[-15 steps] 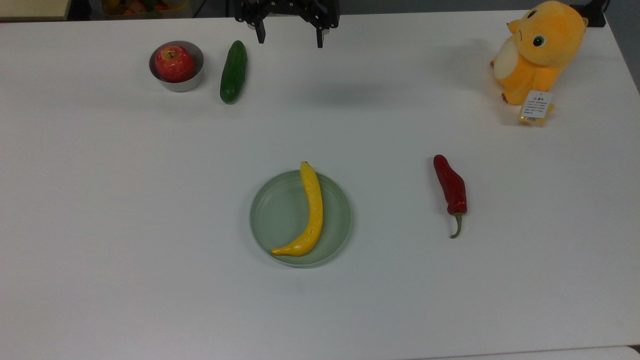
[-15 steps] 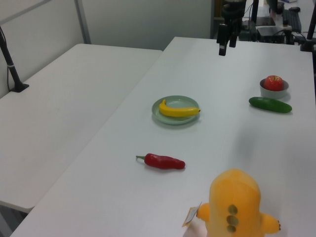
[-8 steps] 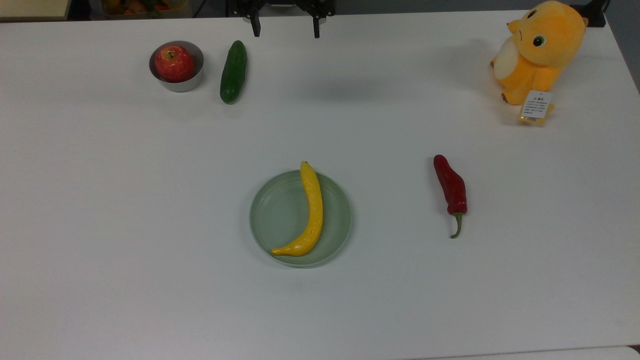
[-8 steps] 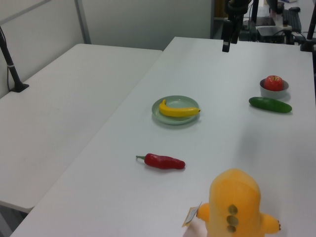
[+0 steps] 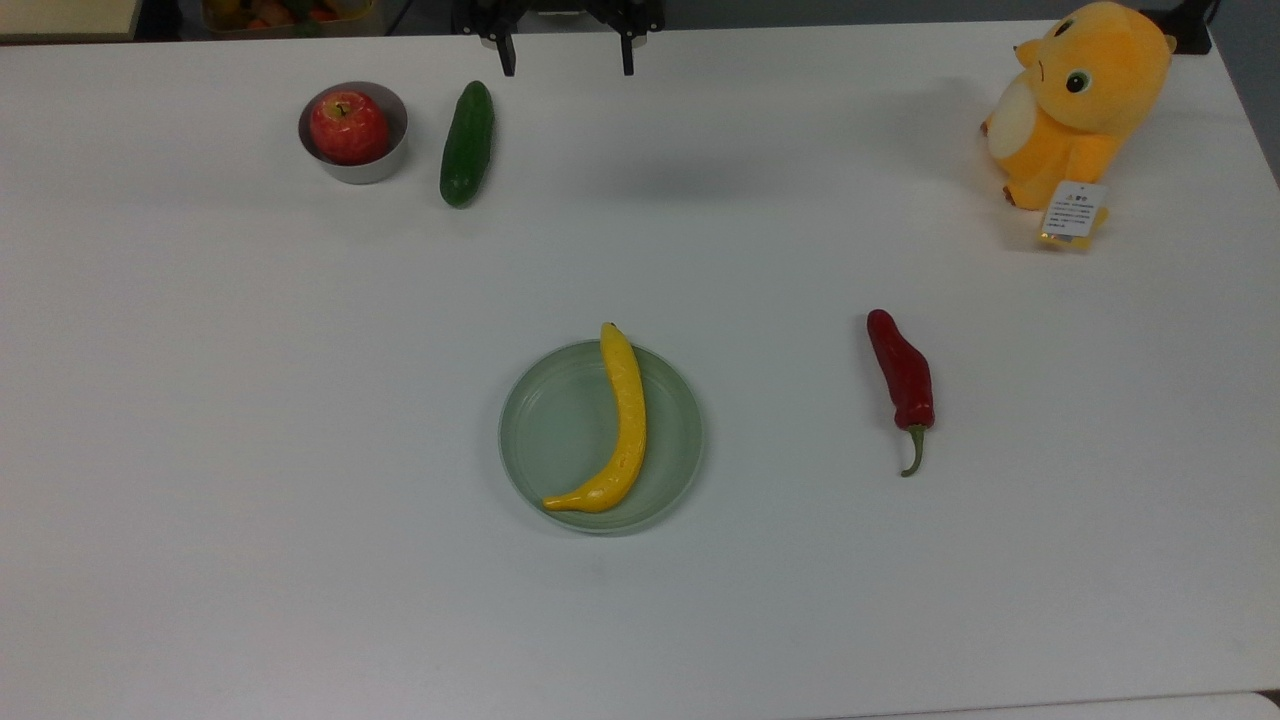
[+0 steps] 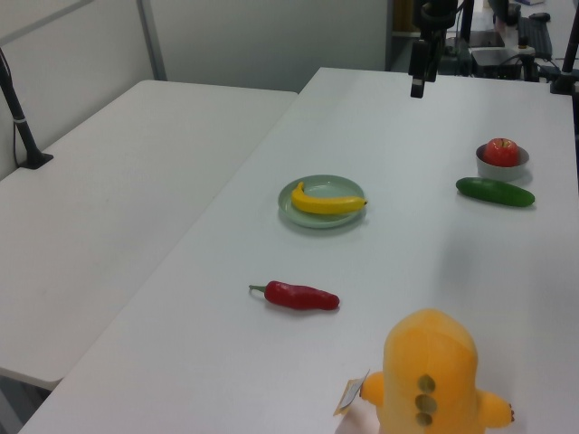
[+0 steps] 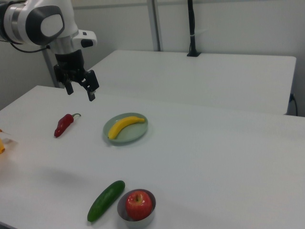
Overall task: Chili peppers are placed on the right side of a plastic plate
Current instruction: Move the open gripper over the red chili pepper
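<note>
Matt white smooth desk (image 5: 250,400), translucent pale-green plastic round plate (image 5: 560,440) with a soft sheen, glossy dark-red chili pepper (image 5: 903,375), waxy yellow banana (image 5: 628,420), brushed small metal bowl (image 5: 368,168), shiny red apple (image 5: 347,126), fuzzy orange plush toy (image 5: 1080,95) with paper tag (image 5: 1074,210)

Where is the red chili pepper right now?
The chili pepper lies on the white table, off to the top view's right of the green plate holding the banana.
</note>
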Robot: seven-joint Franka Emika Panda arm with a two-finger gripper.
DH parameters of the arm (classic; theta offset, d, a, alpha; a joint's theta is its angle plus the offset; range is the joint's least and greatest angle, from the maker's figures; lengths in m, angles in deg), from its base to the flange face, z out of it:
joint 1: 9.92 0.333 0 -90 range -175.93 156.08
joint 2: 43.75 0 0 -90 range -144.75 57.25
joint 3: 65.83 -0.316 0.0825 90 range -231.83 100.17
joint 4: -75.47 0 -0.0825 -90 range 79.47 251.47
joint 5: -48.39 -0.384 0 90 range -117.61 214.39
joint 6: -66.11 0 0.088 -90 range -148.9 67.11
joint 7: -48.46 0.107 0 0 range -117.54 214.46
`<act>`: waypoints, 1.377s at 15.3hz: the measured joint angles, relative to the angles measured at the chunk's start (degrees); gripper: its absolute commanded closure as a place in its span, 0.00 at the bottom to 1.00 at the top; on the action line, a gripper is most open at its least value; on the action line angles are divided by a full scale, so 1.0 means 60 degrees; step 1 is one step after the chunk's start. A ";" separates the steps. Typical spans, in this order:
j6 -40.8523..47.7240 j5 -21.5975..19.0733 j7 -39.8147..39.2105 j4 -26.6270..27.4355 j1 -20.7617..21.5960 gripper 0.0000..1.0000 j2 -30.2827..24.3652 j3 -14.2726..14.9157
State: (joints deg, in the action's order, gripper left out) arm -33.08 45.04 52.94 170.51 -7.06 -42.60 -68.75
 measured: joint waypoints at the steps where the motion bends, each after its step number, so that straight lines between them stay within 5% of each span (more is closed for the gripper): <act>1: 0.0000 0.0000 -0.0037 0.0034 -0.0015 0.00 -0.0027 0.0000; 9: -0.0397 -0.0054 -0.0089 0.0352 0.0094 0.00 -0.0072 -0.0076; 14: -0.2263 -0.0087 0.1581 0.1019 0.0759 0.00 0.0194 -0.0337; 21: -0.3965 -0.0069 0.3555 0.0499 0.1947 0.00 0.1610 -0.0388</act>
State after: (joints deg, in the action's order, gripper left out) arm -56.87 44.62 74.27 173.51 4.62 -32.94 -71.07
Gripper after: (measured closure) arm 0.000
